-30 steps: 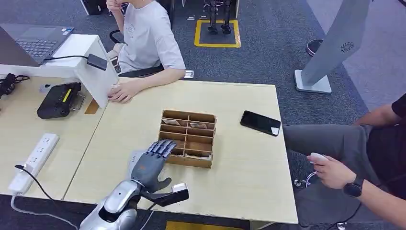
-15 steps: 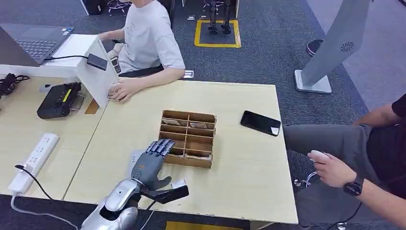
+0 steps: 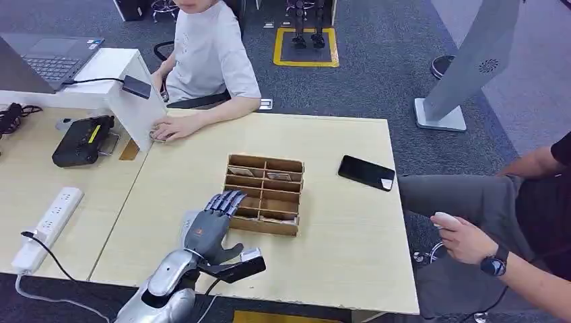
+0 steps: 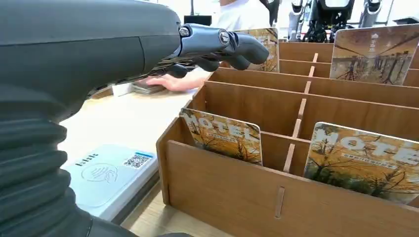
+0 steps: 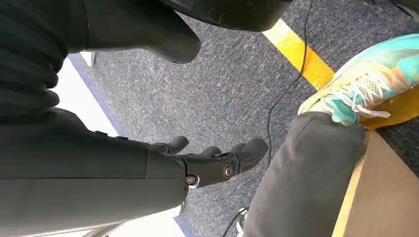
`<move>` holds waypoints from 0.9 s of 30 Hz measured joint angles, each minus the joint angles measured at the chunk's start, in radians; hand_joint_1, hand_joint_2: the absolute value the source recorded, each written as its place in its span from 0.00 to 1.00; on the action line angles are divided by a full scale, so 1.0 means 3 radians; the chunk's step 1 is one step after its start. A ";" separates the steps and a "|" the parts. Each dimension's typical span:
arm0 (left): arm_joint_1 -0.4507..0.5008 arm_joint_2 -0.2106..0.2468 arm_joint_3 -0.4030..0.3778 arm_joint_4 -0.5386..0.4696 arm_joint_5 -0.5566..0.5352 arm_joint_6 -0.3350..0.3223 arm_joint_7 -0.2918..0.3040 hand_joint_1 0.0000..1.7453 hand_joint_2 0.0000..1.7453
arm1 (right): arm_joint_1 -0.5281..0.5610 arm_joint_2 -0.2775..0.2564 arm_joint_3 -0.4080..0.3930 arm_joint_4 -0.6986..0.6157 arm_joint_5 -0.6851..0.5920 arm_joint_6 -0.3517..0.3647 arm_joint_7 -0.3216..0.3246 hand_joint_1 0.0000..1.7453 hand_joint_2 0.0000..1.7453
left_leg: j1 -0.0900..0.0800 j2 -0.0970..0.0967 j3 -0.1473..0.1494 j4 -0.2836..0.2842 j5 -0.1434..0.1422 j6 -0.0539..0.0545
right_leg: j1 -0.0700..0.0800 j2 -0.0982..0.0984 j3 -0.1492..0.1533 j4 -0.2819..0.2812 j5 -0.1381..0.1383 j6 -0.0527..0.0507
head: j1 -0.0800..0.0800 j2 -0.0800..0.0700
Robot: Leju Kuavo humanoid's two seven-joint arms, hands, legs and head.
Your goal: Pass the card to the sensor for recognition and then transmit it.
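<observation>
On the light wooden table [image 3: 337,249], the white sensor pad [image 4: 111,175] lies flat just left of the wooden card box [image 3: 264,194], and the left hand [image 3: 214,225] hovers above it with fingers stretched out close together, holding nothing, fingertips at the box's near-left corner. The hotel cards [image 4: 225,136] stand upright in the slots, the nearest one just inside that corner, so a low reach risks catching the front wall and shoving the box. The right hand [image 5: 212,160] hangs over the floor, loosely spread and empty.
</observation>
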 joint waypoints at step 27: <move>-0.0017 -0.0006 0.0003 0.0033 -0.0135 0.0184 -0.0010 0.00 1.00 | -0.0001 0.0000 0.0065 -0.0004 -0.0041 0.0004 0.0000 0.00 1.00 | 0.0000 0.0000 0.0000 0.0000 0.0000 0.0000 | 0.0000 0.0000 0.0000 0.0000 0.0000 0.0000 | 0.0000 0.0000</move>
